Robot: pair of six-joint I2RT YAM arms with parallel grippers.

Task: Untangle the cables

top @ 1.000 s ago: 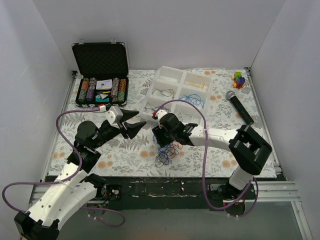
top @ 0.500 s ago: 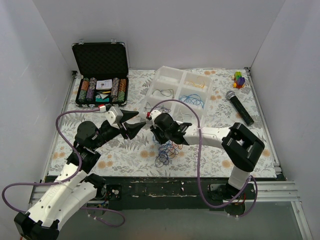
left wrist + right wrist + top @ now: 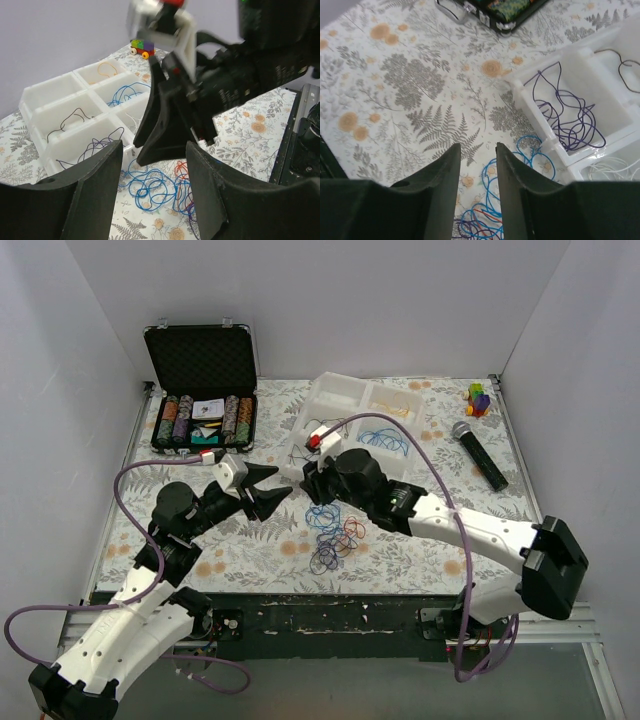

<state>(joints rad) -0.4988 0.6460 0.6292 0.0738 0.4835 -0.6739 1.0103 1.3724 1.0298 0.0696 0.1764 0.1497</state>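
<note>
The cables (image 3: 335, 532) lie as a loose tangle of blue, orange, red and dark purple loops on the flowered cloth in front of the white tray (image 3: 345, 383). My right gripper (image 3: 312, 483) hovers above the tangle's far left edge, next to the tray's near corner. Its wrist view shows the right gripper (image 3: 477, 150) open by a narrow gap with nothing between the fingers, and the cables (image 3: 492, 220) below. My left gripper (image 3: 283, 480) stands open just left of it, holding nothing. The left wrist view looks past the right arm's finger at the cables (image 3: 155, 187).
The tray (image 3: 530, 107) holds sorted wires: purple (image 3: 570, 120), black (image 3: 330, 425), blue (image 3: 385, 440) and yellow (image 3: 398, 408). An open poker-chip case (image 3: 200, 390) stands at the back left. A microphone (image 3: 480, 455) and toy blocks (image 3: 479, 398) lie at the back right.
The right arm has stretched out and its gripper has risen from the tangle back toward the tray, its jaws narrower than a second ago. A blue loop now lies exposed. The left arm is still.
</note>
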